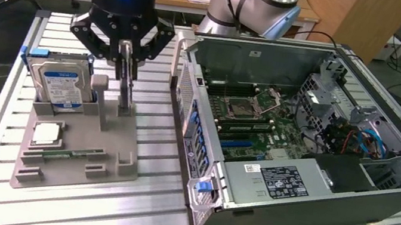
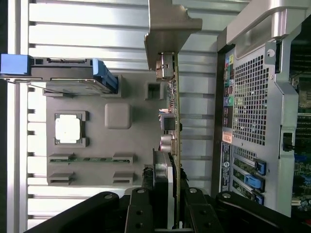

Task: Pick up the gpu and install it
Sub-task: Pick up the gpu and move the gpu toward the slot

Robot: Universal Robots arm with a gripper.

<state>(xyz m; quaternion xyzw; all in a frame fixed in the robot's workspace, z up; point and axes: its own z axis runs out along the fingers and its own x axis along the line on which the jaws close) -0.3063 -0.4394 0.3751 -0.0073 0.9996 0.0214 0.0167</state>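
We see the tool [image 1: 124, 61] clenched on the gpu [image 1: 128, 92], with 1 finger pressed to each flat face near the card's upper edge. The gpu hangs upright in the air, directly under the tool, its lower edge clear of the slot of the grey holder [image 1: 98, 150] on the table [image 1: 144, 212].

In the wrist view, the gpu [image 2: 174, 104] runs edge-on straight out from between the tool's [image 2: 172, 175] fingers, and its silvery bracket [image 2: 167, 29] sits at the far end.

On the holder [image 2: 97, 174] we also see 1 hard drive [image 1: 60, 84] standing near the card and 1 square processor chip [image 1: 45, 135] lying flat. The open computer case [image 1: 297, 164] stands just beside the holder, on the exterior view's right.
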